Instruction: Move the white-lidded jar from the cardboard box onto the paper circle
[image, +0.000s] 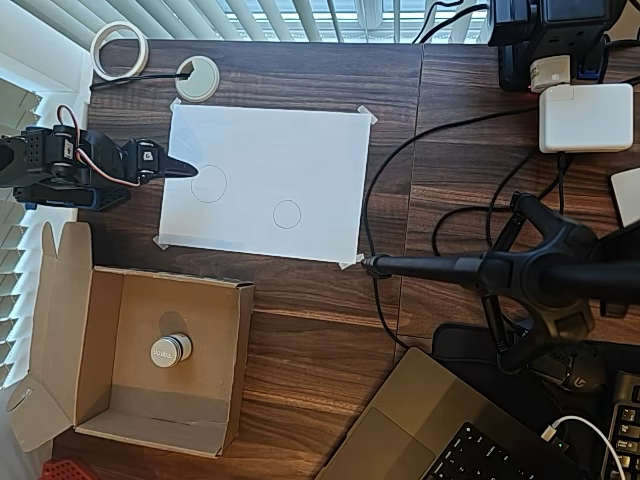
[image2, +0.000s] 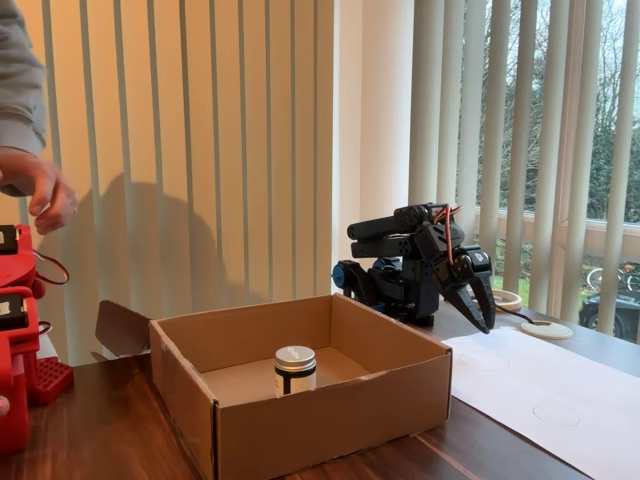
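The white-lidded jar (image: 171, 351) (image2: 295, 370) stands upright on the floor of the open cardboard box (image: 105, 340) (image2: 330, 425), near its middle. The paper circle (image: 287, 214) (image2: 557, 412) is a thin outline on the white sheet, right of a larger outlined circle (image: 208, 183). My gripper (image: 188, 169) (image2: 483, 318) is shut and holds nothing. It points down and hangs over the sheet's left edge beside the larger circle, behind the box and well away from the jar.
The white sheet (image: 300, 150) is taped to the dark wooden table. A white grommet (image: 197, 78) and a tape roll (image: 120, 50) lie beyond it. A black tripod (image: 520, 275), cables, a charger (image: 586, 117) and a laptop (image: 420, 430) crowd the right. A person's hand (image2: 40, 190) hovers at the left.
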